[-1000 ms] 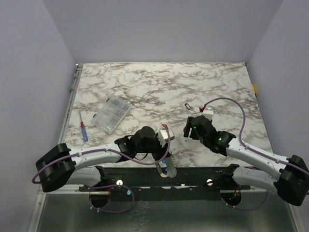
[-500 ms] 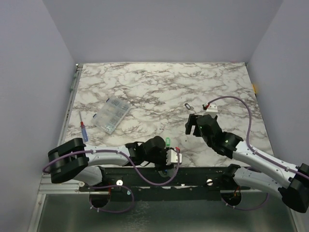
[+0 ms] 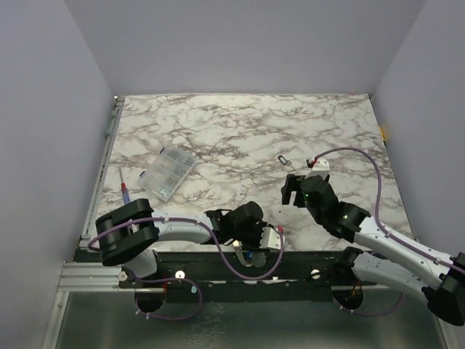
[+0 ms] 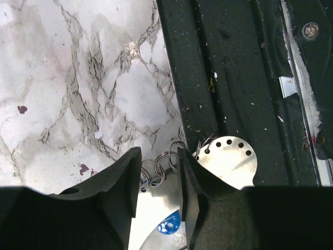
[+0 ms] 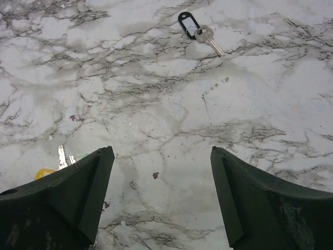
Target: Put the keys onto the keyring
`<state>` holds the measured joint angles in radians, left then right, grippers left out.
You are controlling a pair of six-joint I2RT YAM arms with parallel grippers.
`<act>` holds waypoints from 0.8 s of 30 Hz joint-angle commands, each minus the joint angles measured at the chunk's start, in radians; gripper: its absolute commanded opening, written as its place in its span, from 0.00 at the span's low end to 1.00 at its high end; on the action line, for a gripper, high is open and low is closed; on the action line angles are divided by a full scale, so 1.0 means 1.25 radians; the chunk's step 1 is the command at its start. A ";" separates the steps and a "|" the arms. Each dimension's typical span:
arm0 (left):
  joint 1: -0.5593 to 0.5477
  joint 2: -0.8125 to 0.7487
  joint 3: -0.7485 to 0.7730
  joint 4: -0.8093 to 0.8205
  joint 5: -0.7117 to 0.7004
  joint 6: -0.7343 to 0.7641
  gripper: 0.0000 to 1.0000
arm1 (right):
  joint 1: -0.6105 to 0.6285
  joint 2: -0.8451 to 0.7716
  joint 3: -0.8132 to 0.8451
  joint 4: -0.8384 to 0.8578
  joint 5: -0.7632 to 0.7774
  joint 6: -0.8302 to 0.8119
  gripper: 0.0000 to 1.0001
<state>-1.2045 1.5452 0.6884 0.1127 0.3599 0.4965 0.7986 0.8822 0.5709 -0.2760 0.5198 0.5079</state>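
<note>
Left wrist — left gripper (image 4: 157, 152) part open at keyring (image 4: 231, 162).

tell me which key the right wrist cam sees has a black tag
The far key near the top edge; the near key at lower left shows yellow beside it, no black.

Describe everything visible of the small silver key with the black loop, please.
The silver key is small, bright metal, with a squarish head and a short blade. A thin ring joins its head to a black oval loop. It lies flat on the marble table, touching nothing else, ahead of the open right gripper.
</note>
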 commanded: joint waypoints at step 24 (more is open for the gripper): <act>-0.003 0.049 0.058 -0.089 0.074 0.003 0.06 | 0.002 -0.035 -0.027 0.020 -0.011 -0.025 0.86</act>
<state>-1.2045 1.6058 0.7563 0.0349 0.4110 0.5106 0.7986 0.8543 0.5522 -0.2630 0.5110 0.4850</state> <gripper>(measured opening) 0.064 0.861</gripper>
